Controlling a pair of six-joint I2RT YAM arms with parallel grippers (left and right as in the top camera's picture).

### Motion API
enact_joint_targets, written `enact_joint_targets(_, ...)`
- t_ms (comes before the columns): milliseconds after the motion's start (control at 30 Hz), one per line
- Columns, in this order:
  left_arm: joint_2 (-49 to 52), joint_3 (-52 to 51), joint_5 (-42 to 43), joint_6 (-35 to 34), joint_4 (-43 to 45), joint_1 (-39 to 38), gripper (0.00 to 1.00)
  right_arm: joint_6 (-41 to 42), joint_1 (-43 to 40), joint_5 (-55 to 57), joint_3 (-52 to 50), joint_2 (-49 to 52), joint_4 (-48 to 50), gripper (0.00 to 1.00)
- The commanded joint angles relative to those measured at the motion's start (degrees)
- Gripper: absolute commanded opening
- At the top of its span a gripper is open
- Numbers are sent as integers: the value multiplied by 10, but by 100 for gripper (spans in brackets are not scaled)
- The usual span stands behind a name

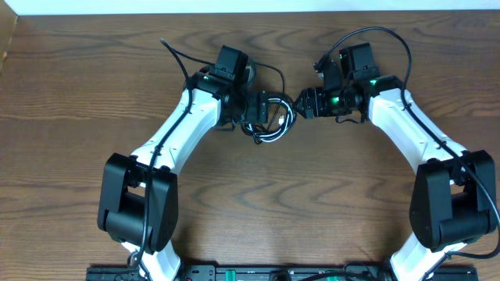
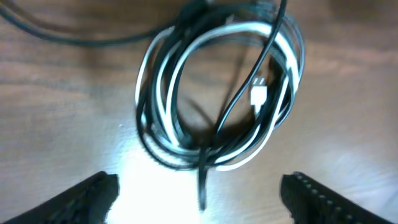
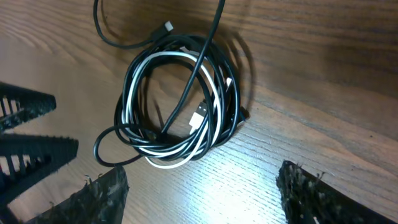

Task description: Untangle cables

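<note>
Robot lab: wooden table [image 1: 297,211], mounted arms [image 1: 183,125]

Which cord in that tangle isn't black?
The white cord, whose plug lies inside the loops; the other cords wound with it are black.

We are seeing a dark wooden table [image 1: 78,117], with black and white cables [image 3: 224,106] lying coiled together directly on it.

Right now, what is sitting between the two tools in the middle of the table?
A tangled coil of black and white cables lies between the left tool and right tool; the overhead view shows it.
</note>
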Motion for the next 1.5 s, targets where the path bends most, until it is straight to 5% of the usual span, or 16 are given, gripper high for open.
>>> enact_joint_targets(0, -17, -1, 10, 30, -21, -1, 81, 4, -1, 4, 9, 7, -1, 75)
enact_joint_targets(433, 45, -14, -3, 16, -23, -20, 51, 4, 0, 7, 9, 7, -2, 77)
enact_joint_targets(600, 75, -14, -4, 11, -19, -32, 47, 4, 0, 7, 9, 7, -2, 77)
enact_joint_targets(767, 94, -14, -4, 7, -14, -36, 8, 4, 0, 7, 9, 7, -3, 76)
enact_joint_targets(1467, -122, 9, 80, 5, 4, -36, 7, -42, 6, -77, 42, -5, -1, 73)
